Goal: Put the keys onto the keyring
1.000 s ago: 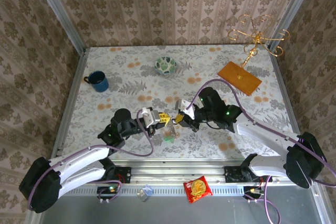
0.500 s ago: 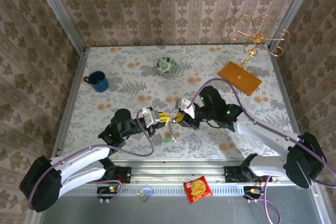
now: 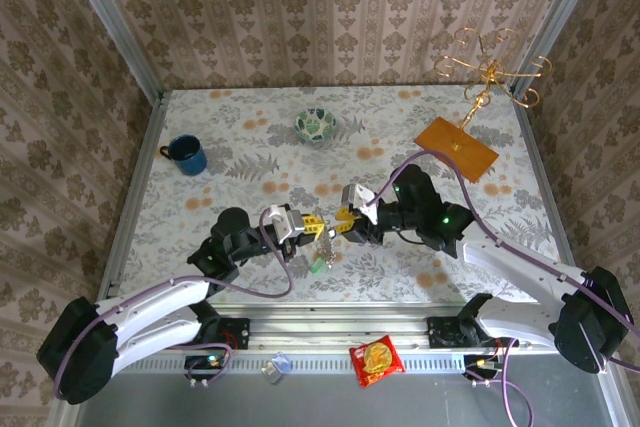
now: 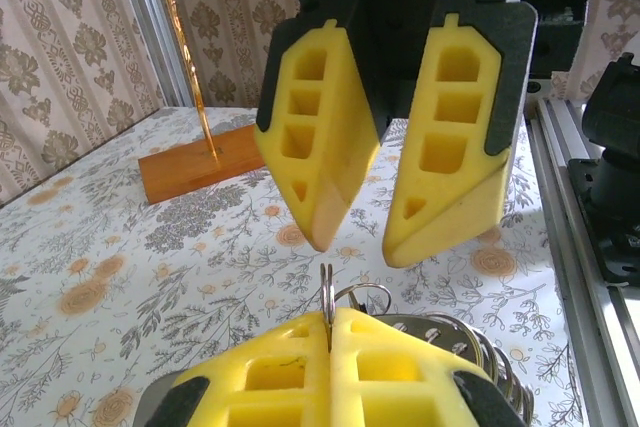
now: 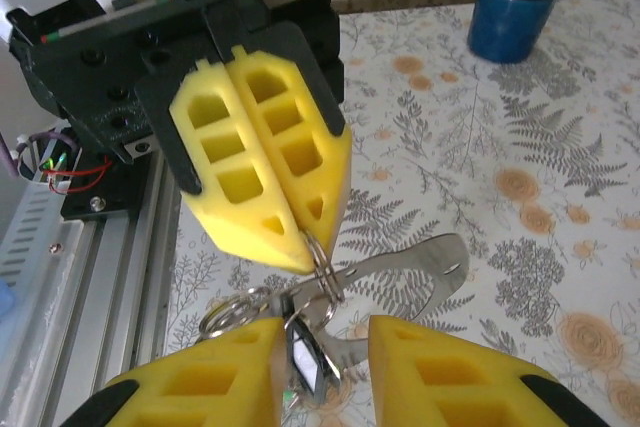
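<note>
At the front middle of the table [image 3: 230,147], your left end effector [image 5: 305,252] is clamped shut on a small metal ring [image 5: 321,269], pinched edge-on at the very tips. The keys [image 5: 302,359] hang bunched under that ring, clear of the table and between the two end effectors. They are tiny, with silvery loops and one dark piece, and from above there's a greenish bit low in the bunch. Your right end effector [image 4: 362,247] faces the left one with jaws apart, holding nothing, its tips short of the bunch. The step looks like taking the ring over. Come in slow, close on the ring's free side rather than the dangling keys, and don't bump the left tips. Thin metal will likely slip.
</note>
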Robot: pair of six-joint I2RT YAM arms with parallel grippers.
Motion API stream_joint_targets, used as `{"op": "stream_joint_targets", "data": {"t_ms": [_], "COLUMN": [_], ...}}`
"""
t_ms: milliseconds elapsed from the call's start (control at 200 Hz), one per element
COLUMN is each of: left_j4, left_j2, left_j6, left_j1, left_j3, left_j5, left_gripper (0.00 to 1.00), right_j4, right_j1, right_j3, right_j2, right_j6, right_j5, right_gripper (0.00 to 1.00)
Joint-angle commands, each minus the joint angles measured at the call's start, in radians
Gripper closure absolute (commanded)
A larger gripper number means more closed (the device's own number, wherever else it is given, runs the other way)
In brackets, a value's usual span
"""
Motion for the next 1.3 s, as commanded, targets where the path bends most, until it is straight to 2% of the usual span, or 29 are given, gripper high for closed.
{"op": "stream_joint_targets", "data": {"t_ms": [0,755,880,1095,1205,1295], "left_j4": [0.069,0.098,0.111,0.112,0.071,0.015], "left_j2": [-0.011,0.005,0.012,0.009,-0.002,-0.021], "left_j6": [-0.024,-0.039,-0.045,-0.05,-0.039,-0.022], "left_j1": [0.005,0.006,0.005,0.005,0.006,0.006], "left_j3": [-0.004,-0.007,-0.008,-0.013,-0.009,0.001], "left_j5": [0.03,0.05,0.055,0.041,0.006,-0.03], "left_gripper": [1.0,1.0,1.0,1.0,1.0,0.79], "right_j4": [0.058,0.123,0.132,0.115,0.049,-0.035], "right_j1": [-0.005,0.0,0.0,0.0,0.0,0.0], "right_j3": [0.0,0.029,0.032,0.039,0.055,0.08], "right_j2": [0.018,0.087,0.095,0.092,0.083,0.081], "right_j6": [0.032,0.046,0.049,0.029,-0.016,-0.065], "right_j5": [-0.024,-0.084,-0.101,-0.124,-0.124,-0.105], "right_gripper": [0.72,0.78,0.82,1.0,1.0,1.0]}}
